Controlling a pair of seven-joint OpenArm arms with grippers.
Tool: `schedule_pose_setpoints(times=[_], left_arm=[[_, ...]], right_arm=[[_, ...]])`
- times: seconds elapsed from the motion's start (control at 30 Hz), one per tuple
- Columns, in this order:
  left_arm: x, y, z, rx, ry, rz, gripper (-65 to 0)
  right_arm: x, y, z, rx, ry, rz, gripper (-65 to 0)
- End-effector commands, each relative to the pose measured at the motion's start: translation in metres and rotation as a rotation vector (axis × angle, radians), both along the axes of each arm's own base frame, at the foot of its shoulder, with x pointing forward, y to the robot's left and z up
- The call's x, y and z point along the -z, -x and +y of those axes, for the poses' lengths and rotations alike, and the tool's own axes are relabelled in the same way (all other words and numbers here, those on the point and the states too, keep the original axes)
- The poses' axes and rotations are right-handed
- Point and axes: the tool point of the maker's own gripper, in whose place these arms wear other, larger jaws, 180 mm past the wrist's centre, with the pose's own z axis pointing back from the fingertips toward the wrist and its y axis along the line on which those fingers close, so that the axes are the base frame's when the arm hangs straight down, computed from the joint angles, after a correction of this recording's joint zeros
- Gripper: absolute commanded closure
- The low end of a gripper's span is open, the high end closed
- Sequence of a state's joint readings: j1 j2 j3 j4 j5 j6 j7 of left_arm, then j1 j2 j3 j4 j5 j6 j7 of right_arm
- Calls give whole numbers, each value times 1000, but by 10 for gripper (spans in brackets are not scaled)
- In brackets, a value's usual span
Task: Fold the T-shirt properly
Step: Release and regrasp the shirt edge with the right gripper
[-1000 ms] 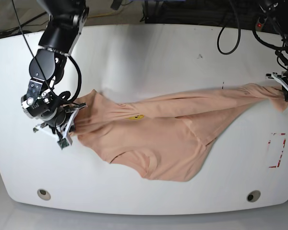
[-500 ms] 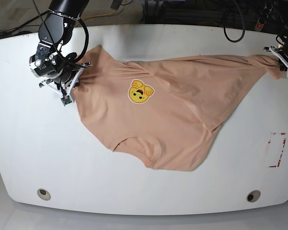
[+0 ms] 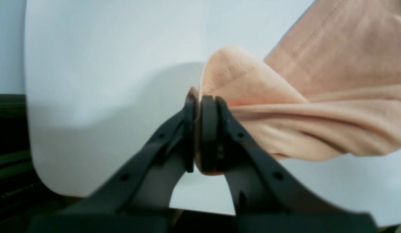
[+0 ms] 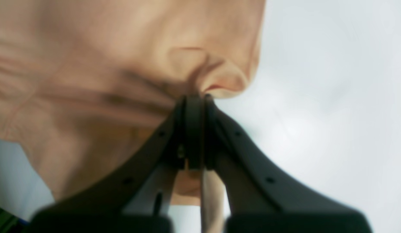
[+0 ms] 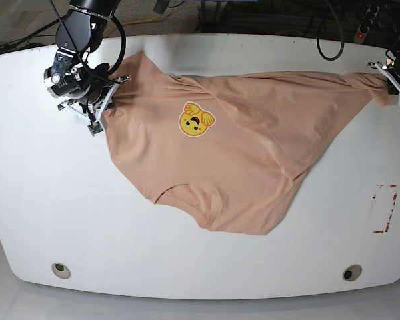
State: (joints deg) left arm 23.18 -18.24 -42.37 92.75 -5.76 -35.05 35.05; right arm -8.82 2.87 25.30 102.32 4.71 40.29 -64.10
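T-shirt (image 3: 304,106) cloth fills the left wrist view's right half, pinched by the left gripper (image 3: 197,129). Right wrist view: right gripper (image 4: 195,129) clamps bunched fabric. Base view: shirt stretched across the white table (image 5: 187,267), face print (image 5: 196,119) upward; no fold made yet.

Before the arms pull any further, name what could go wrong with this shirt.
Both end effectors, left and right, pinch only small bunches of the shirt, so fabric may slip out under tension. The shirt lies skewed, with the lower part rumpled near the front of the table, so a fold started now would likely come out crooked.
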Motion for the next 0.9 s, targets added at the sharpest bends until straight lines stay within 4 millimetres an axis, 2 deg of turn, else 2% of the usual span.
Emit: schedule_pose_setpoints(times=[0.0,0.13,0.23,0.27,0.37,0.4,0.43,0.47,0.53,0.6,0.7,0.8,0.87], left_arm=[[-13,-4,18,2,-49,-5,-6],[-14,-5,19,10,-53,-3,-11],[-12,-6,13,47,-41,9,-50],[-10,-6,11,64,-36,17,-90],[-13,-7,5,99,-35,18,-281],[-15,-8,5,100,-39,12,-321],[-17,-9,4,104,-43,6,-333],[-20,-11,4,108,-48,0,-326],[-21,-11,3,111,-56,2,-260],[-19,-11,2,112,-52,6,-222],[-18,-10,2,111,-51,9,-182],[-16,-8,2,109,-49,14,-160],[-12,-5,-2,99,-34,15,-119]], right_arm=[[-5,-2,-1,10,7,-22,0],[-3,1,1,11,3,-15,0],[-1,6,2,13,-1,-5,-89],[0,7,2,12,-3,-3,-120],[-12,4,2,7,14,-41,-239],[-16,3,1,6,21,-51,-274],[-19,4,3,5,23,-60,-303],[-23,3,4,5,23,-73,-323],[-35,-3,6,2,32,-115,-376],[-42,-7,6,-1,41,-139,-400],[-53,-25,7,-1,38,-184,-425],[-54,-42,9,-1,18,-196,-439],[-55,-57,9,3,6,-206,-438]])
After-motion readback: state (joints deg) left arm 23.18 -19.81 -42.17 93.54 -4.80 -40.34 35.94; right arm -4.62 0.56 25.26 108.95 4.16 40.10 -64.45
